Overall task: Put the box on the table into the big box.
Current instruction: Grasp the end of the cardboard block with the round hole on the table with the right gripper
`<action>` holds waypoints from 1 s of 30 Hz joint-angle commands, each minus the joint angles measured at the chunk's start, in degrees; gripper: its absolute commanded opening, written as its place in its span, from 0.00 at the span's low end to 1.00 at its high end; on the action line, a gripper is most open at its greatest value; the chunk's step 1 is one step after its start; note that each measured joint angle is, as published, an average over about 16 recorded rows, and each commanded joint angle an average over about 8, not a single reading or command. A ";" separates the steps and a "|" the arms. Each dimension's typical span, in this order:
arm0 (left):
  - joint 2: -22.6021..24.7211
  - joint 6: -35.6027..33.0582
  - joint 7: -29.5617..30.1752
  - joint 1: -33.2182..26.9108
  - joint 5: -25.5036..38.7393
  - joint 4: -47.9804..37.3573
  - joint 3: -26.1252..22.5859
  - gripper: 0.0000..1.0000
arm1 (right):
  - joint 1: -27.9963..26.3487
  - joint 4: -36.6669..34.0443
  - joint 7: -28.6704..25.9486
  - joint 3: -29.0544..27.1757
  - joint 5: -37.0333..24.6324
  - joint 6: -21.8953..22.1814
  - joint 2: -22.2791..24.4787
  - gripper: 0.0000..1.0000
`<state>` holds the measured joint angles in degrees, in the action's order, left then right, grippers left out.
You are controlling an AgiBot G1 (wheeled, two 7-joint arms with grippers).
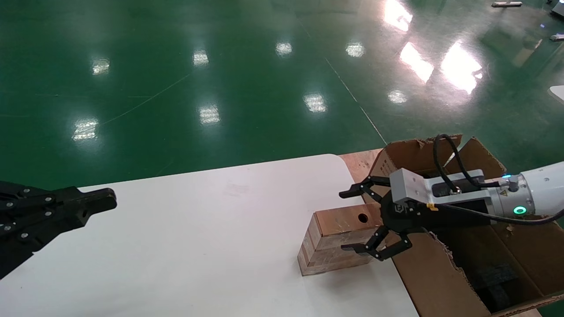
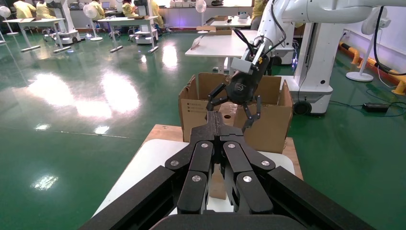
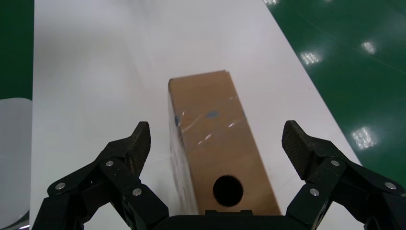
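Your right tool [image 1: 358, 222] is spread wide, straddling the small box [image 1: 335, 240] on the white surface [image 1: 198, 246]; box long axis runs straight ahead between the fingers. Big carton [image 1: 480, 246] sits just beyond; left tool [image 1: 94, 202] closed, parked far off

Small brown box [image 1: 337, 240] lies flat on the white desk [image 1: 198, 246], near its right edge, long axis running left-right. Smooth top face has a round hole [image 1: 363, 217] toward the right end plus some glossy tape; the sides show layered striping. Big box [image 1: 445, 264], a corrugated carton, stands off the desk just right of it, open, with ragged torn flaps, small print on one outer side and black foam [image 1: 495, 281] inside.
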<state>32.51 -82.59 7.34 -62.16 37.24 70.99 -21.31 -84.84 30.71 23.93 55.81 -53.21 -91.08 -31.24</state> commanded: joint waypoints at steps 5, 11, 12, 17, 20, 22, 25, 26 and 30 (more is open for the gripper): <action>0.00 0.00 0.00 0.00 0.00 0.00 0.00 0.00 | -0.57 -1.02 0.88 2.40 0.99 0.02 0.19 1.00; 0.00 0.00 0.00 0.00 0.00 0.00 0.00 0.00 | -1.33 -2.00 1.65 4.52 1.88 0.07 0.10 1.00; 0.00 0.00 0.00 0.00 0.00 0.00 0.00 0.00 | -1.45 -2.18 1.78 4.85 2.00 0.07 0.06 1.00; 0.00 0.00 0.00 0.00 0.00 0.00 0.00 0.22 | -2.04 -3.13 2.38 6.49 2.66 0.10 -0.21 1.00; 0.00 0.00 0.00 0.00 0.00 0.00 0.00 0.59 | -2.34 -3.68 2.59 7.34 3.19 0.11 -0.37 1.00; 0.00 0.00 0.00 0.00 0.00 0.00 0.00 0.84 | -2.48 -3.97 2.66 7.75 3.53 0.12 -0.45 1.00; 0.00 0.01 0.00 0.01 0.00 -0.01 0.00 1.00 | -2.61 -4.43 2.68 8.21 4.16 0.12 -0.56 1.00; -0.01 0.01 0.00 0.01 -0.01 -0.01 0.00 1.00 | -2.63 -4.54 2.67 8.30 4.34 0.12 -0.58 1.00; -0.01 0.02 0.00 0.01 -0.01 -0.01 0.01 1.00 | -2.66 -4.76 2.67 8.48 4.70 0.12 -0.64 1.00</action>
<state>32.50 -82.58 7.34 -62.15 37.23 70.98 -21.31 -87.48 26.10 26.59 64.17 -48.73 -90.96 -31.85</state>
